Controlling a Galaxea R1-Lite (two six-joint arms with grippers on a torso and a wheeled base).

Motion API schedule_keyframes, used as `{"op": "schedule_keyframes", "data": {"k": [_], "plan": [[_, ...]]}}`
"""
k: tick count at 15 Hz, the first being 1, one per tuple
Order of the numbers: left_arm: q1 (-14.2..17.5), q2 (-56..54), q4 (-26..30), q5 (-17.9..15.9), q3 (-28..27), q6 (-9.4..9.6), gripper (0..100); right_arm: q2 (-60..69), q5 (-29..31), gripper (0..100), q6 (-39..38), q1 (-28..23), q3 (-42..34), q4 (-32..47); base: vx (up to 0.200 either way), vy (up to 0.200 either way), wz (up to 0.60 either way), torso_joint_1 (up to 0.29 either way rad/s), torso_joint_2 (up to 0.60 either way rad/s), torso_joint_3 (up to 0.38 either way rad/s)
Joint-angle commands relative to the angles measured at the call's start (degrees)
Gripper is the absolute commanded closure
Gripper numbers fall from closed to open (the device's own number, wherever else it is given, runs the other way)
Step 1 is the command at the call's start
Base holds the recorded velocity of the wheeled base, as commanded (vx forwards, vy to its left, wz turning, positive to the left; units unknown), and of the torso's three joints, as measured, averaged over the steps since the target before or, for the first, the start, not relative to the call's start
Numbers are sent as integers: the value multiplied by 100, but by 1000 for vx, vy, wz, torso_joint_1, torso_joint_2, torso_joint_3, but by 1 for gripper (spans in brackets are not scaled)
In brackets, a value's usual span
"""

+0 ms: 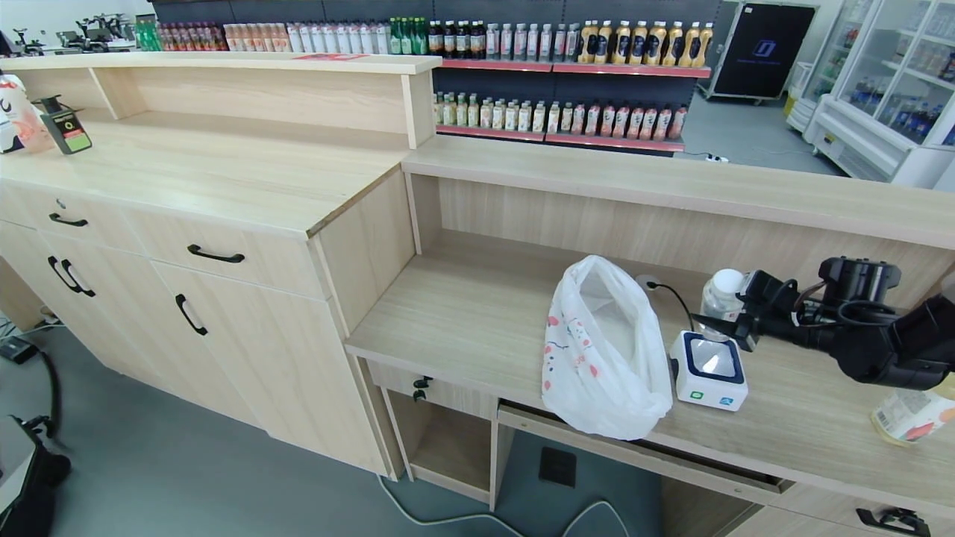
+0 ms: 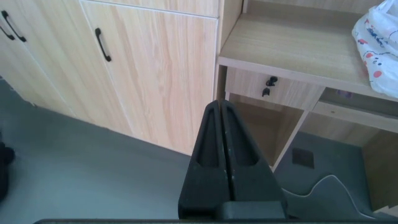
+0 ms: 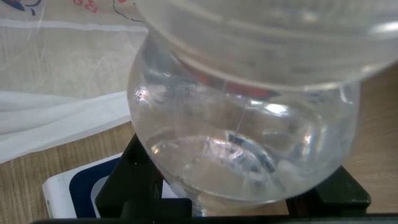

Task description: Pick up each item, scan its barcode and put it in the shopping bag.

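Counter, bottle half-hidden by right claw

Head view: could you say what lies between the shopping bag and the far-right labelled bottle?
In the head view, the scanner, beside the bag, then bare counter to the bottle.

White bag, red-and-blue prints

1 shopping bag, 1 barcode scanner, 1 clear bottle, 1 labelled bottle
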State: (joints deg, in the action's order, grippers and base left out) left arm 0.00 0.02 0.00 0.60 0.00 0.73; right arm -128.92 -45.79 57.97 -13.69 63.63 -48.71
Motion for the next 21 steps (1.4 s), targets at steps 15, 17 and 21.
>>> {"op": "schedule_keyframes", "data": {"k": [15,17,21], "plan": [[0,-2,0,2,0,-3,100,4041,1300,100,-1973,-2015,-3024,29,0,0,0,0,0,0],[0,-2,0,2,0,-3,100,4234,1292,100,-2492,-2041,-3252,-516,0,0,0,0,0,0],[0,-2,0,2,0,6,100,4278,1309,100,-2589,-2032,-3366,-587,0,0,0,0,0,0]]}}
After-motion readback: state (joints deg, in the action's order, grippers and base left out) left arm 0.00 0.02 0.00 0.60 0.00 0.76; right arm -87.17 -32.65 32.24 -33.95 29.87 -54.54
